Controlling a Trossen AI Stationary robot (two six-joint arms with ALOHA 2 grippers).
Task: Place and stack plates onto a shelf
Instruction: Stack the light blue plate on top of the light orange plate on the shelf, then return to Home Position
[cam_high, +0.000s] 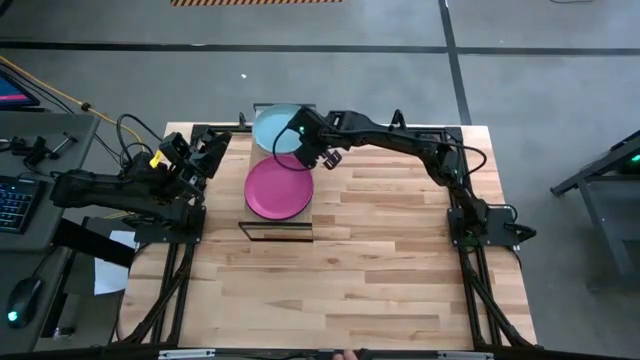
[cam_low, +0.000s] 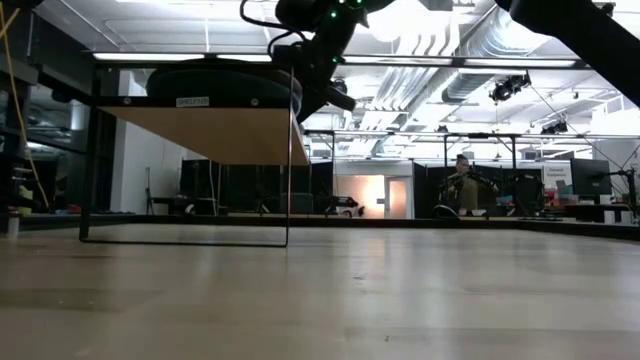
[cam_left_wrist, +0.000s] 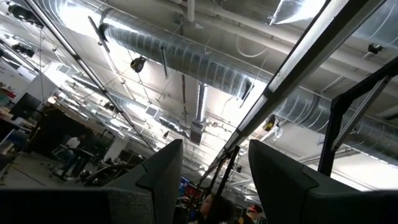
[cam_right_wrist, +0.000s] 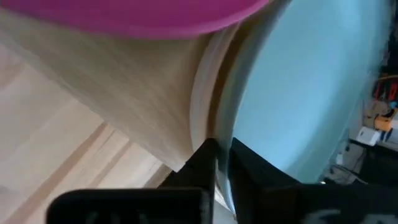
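The shelf (cam_high: 304, 216) stands on the table's far left part. A magenta pink plate (cam_high: 279, 188) lies flat on its near half. A light blue-green plate (cam_high: 272, 128) lies on its far half, on top of pale rims of other plates (cam_right_wrist: 210, 93). My right gripper (cam_high: 303, 150) is at this plate's right near edge, shut on it. The low view shows the shelf's underside (cam_low: 210, 135) and a dark stack (cam_low: 220, 80) on top. My left gripper (cam_high: 212, 150) waits left of the shelf, open, pointing up at the ceiling (cam_left_wrist: 214, 180). My right gripper (cam_right_wrist: 222, 171) pinches the rim of the light blue-green plate (cam_right_wrist: 231, 134) between its two fingers, on the plate's right near side. The fingers come from the table's right, slanting down. The plate lies flat on the stack on the shelf's far half.
The shelf's thin black frame (cam_high: 276, 240) stands on the tabletop (cam_high: 380, 280), which stretches bare near and right of it. The right arm (cam_high: 400, 140) reaches across the far edge. Arm bases and cables (cam_high: 130, 140) sit at both sides.
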